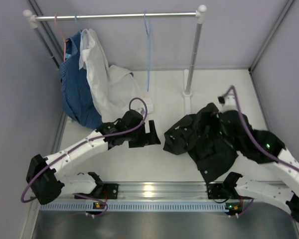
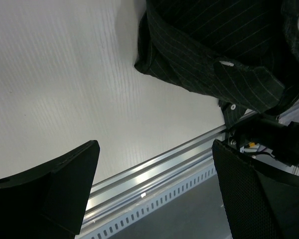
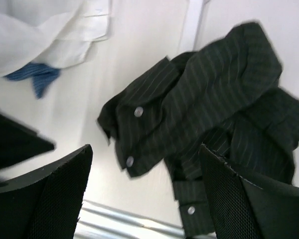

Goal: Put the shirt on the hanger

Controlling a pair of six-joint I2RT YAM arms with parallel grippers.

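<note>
White table (image 1: pixel 154 162), crumpled black shirt (image 1: pixel 199 142), light-blue hanger (image 1: pixel 148 55) on rail (image 1: pixel 114 16), left gripper (image 2: pixel 155 149) and right gripper (image 3: pixel 145 149) splayed, empty.

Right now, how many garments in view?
3: blue patterned garment hanging at the rail's left end; white shirt beside it; black shirt crumpled on the table. More could hide behind them.

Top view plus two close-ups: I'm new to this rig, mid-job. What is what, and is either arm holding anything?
The top view looks down on two robot arms bolted at the near edge of the table. Each close-up comes from a wrist camera, looking past that arm's dark fingers. The black shirt lies crumpled on the table. The light-blue hanger hangs bare on the rail, which carries a white shirt and a blue garment. The left gripper and right gripper are both open, holding nothing.
</note>
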